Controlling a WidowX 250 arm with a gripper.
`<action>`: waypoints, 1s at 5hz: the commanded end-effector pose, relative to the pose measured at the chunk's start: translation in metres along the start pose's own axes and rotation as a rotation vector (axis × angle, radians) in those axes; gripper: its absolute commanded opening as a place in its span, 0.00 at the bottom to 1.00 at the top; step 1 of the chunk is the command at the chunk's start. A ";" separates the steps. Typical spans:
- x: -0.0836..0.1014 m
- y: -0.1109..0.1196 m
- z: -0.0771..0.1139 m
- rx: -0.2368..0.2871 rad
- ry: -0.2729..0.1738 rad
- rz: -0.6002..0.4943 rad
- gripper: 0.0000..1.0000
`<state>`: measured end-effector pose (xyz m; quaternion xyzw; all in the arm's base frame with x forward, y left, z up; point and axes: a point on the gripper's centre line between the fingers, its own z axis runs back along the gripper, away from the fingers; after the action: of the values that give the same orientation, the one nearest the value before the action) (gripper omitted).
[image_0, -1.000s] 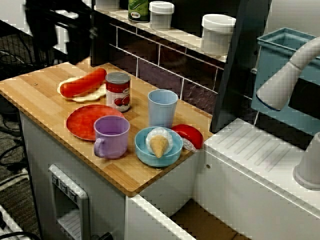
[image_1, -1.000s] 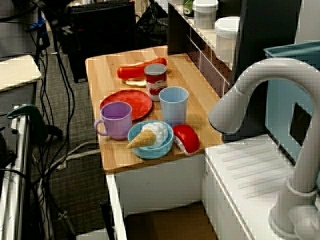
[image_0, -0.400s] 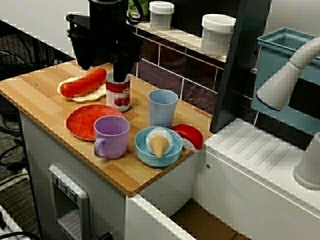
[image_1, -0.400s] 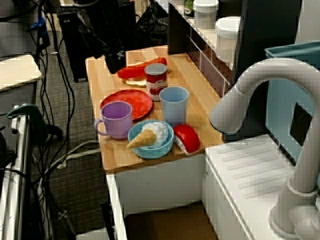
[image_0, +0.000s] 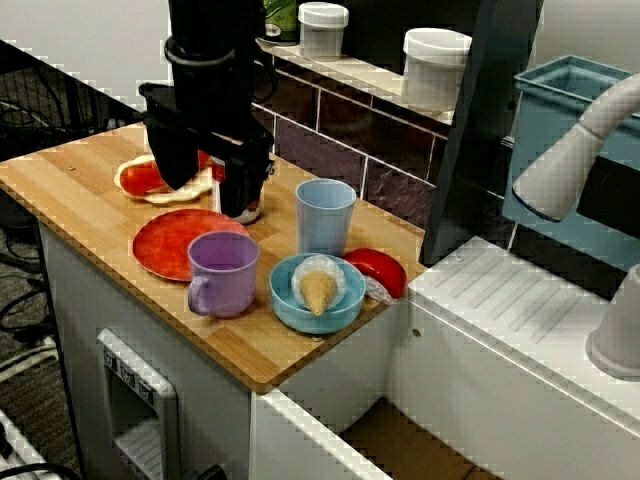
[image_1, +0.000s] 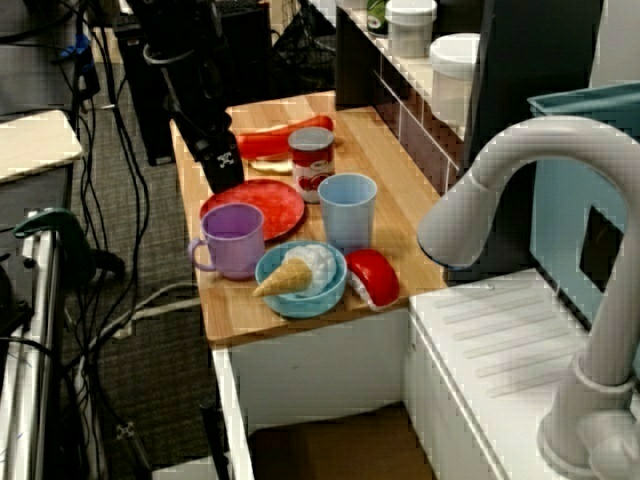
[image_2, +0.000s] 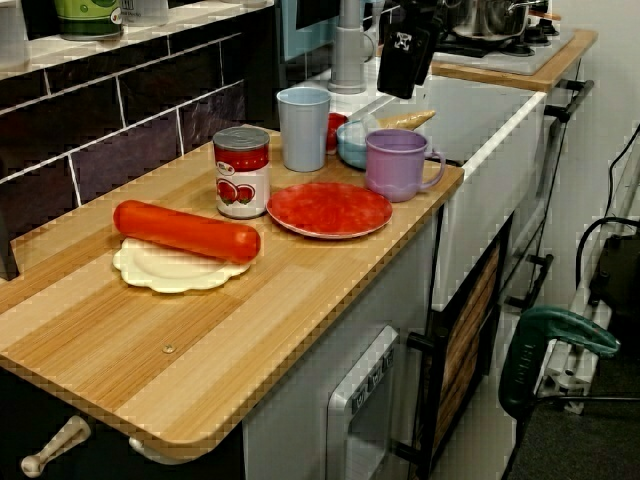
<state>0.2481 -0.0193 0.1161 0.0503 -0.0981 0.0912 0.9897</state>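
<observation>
The gripper (image_0: 207, 197) hangs in the air above the tabletop (image_0: 80, 190), its jaws spread wide and holding nothing. In the view from the sink end it stands over the far rim of the red plate (image_0: 165, 245). In the low view along the tabletop it hangs above the purple mug (image_0: 222, 275), so I cannot tell which of the two lies straight beneath. The plate lies flat just beside the mug, with the tomato can (image_2: 241, 170) near its other edge and the sausage (image_2: 185, 232) beyond. This looks like an approach, clear of everything. A grasp from here would call for coming down and setting the open jaws across a rim.
</observation>
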 end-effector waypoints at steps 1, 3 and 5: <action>0.005 0.006 -0.007 -0.030 -0.013 -0.007 1.00; 0.008 0.011 -0.009 0.024 0.039 0.013 1.00; 0.008 0.011 -0.009 0.024 0.039 0.013 1.00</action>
<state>0.2498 -0.0097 0.0995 0.0612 -0.0614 0.0980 0.9914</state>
